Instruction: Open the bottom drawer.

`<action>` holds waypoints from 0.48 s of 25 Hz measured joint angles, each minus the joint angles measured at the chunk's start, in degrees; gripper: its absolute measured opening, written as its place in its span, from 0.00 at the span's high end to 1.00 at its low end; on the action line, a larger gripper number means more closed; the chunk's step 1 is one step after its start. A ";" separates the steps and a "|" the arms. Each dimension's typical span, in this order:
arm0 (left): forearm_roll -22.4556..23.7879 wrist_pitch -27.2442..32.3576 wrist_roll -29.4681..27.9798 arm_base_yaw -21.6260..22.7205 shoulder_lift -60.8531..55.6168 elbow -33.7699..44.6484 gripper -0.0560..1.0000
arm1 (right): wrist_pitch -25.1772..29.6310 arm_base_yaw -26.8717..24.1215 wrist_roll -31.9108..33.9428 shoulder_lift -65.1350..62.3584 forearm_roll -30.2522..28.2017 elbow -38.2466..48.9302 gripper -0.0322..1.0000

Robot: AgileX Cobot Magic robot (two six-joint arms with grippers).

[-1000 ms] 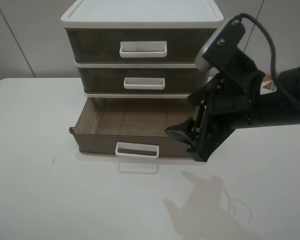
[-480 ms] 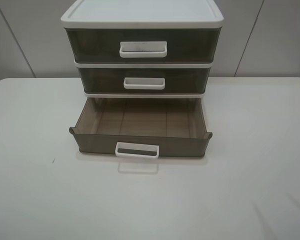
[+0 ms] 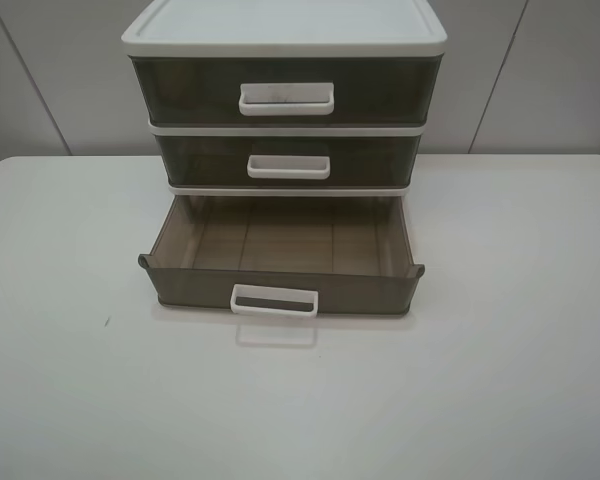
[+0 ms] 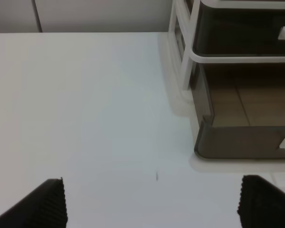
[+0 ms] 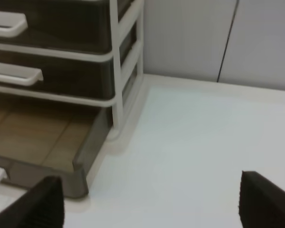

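Observation:
The bottom drawer (image 3: 280, 262), a shallow smoky brown tray with a small white loop handle (image 3: 274, 300), stands pulled out from the three-drawer unit (image 3: 284, 100) and is empty inside. It shows in the left wrist view (image 4: 242, 128) and in the right wrist view (image 5: 42, 142). Neither arm shows in the exterior high view. My left gripper (image 4: 154, 202) is open, over the bare table left of the drawer. My right gripper (image 5: 149, 202) is open, over the table right of the drawer. Both hold nothing.
The white table (image 3: 100, 390) carries the drawer unit at the back middle. The top drawer (image 3: 285, 92) and the middle drawer (image 3: 288, 160) are closed. A pale wall (image 3: 540, 70) stands behind the table.
The right arm, which hung by the drawer's right front corner one second ago, has drawn back out of the exterior high view. The drawer has stayed pulled out.

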 joint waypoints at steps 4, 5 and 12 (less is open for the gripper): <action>0.00 0.00 0.00 0.00 0.00 0.00 0.24 | 2.81 0.00 0.00 -0.88 -0.32 0.00 0.26; 0.00 0.00 0.00 0.00 0.00 0.00 0.24 | 2.87 0.00 0.03 -1.20 -0.34 0.00 0.26; 0.00 0.00 0.00 0.00 0.00 0.00 0.24 | 3.36 0.00 0.03 -4.74 -0.93 2.37 0.26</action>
